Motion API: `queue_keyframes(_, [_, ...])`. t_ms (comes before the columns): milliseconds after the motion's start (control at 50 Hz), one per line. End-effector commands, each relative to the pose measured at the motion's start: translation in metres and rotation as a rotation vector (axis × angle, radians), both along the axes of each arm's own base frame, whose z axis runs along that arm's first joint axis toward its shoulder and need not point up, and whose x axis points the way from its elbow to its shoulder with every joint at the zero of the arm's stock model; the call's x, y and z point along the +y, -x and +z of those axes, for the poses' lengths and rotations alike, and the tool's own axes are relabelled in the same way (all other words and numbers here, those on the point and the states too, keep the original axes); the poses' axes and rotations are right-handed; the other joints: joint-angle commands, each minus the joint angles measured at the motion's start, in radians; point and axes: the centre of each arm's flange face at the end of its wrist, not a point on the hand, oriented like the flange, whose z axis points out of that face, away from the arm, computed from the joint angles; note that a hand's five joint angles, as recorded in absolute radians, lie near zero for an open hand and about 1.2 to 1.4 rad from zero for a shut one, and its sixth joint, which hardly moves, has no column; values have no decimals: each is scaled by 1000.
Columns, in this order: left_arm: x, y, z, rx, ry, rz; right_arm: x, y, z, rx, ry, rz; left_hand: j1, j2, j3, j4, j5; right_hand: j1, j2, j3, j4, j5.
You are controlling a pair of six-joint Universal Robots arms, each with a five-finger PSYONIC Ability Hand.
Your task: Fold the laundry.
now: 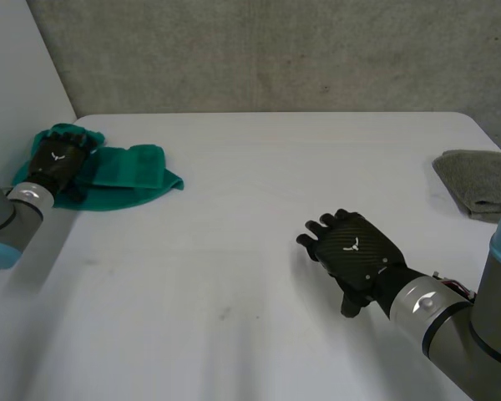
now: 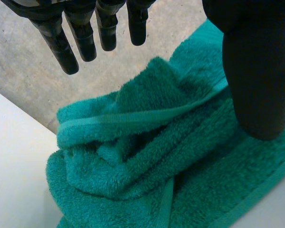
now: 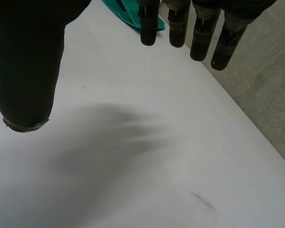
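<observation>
We see the left hand [image 1: 57, 159] over the green towel [image 1: 129, 171], the right hand [image 1: 357, 249] above the table [image 1: 259, 184], both with fingers [image 2: 61, 45] open, holding nothing

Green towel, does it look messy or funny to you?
Yes. The teal-green terry towel is bunched in a rumpled heap at the white table's far left corner, its hem twisting across the folds. The left hand is over one end.
</observation>
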Motion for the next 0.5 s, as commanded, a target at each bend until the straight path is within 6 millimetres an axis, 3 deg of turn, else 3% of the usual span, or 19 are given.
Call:
queue_keyframes(20, [-19, 0, -11, -3, 34, -1, -4, 13, 0, 1, -7, -49, 243, 233, 226, 233, 215, -7, -43, -31, -55, -53])
queue_keyframes(240, [-31, 0, -20, -8, 47, -15, -9, 29, 1, -1, -8, -105, 590, 579, 573, 580, 562, -7, -43, -31, -55, -53])
queue_keyframes(380, [-32, 1, -18, -8, 53, -19, -13, 40, 4, -6, 0, -145, 934, 923, 916, 923, 905, -7, -43, -31, -55, -53])
queue_keyframes(420, [-32, 1, -20, -8, 50, -19, -12, 41, 6, -8, 6, -151, 1171, 1160, 1154, 1161, 1143, -7, -43, -31, -55, -53])
queue_keyframes(500, [-24, 10, -26, -32, 29, -33, -9, 42, 11, -14, 25, -153, 1207, 1196, 1189, 1197, 1178, -7, -43, -31, -55, -53])
